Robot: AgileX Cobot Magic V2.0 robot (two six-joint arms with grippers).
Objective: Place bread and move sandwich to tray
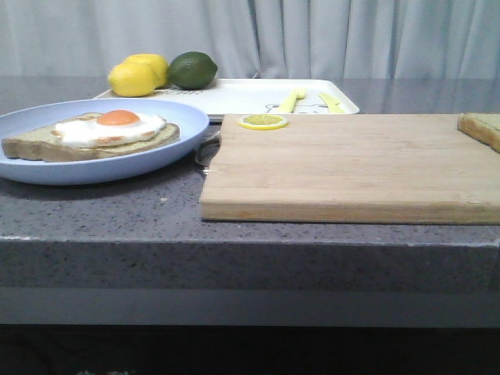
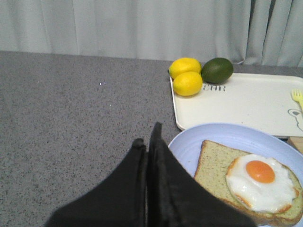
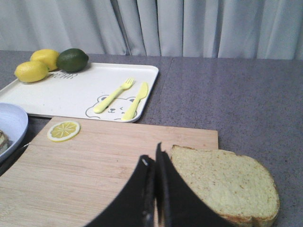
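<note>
The sandwich (image 1: 94, 134) (image 2: 246, 182), a flat bread slice topped with a fried egg, lies on the pale blue plate (image 1: 183, 121) (image 2: 222, 135) at the left. The thick bread (image 1: 480, 129) (image 3: 222, 182) rests on the right end of the wooden cutting board (image 1: 344, 168) (image 3: 94, 165). The white tray (image 1: 242, 95) (image 2: 236, 106) (image 3: 71, 92) sits behind them. My left gripper (image 2: 147, 139) is shut and empty, held up short of the plate. Shut on nothing as well, my right gripper (image 3: 152, 158) is held up short of the board. Neither gripper appears in the front view.
Two lemons (image 1: 139, 75) (image 2: 185, 75) and a lime (image 1: 192, 69) (image 2: 217, 70) sit at the tray's far left corner. A yellow fork (image 3: 113, 94) and knife (image 3: 136, 100) lie on the tray. A lemon slice (image 1: 262, 121) (image 3: 63, 130) rests on the board. The counter edge runs along the front.
</note>
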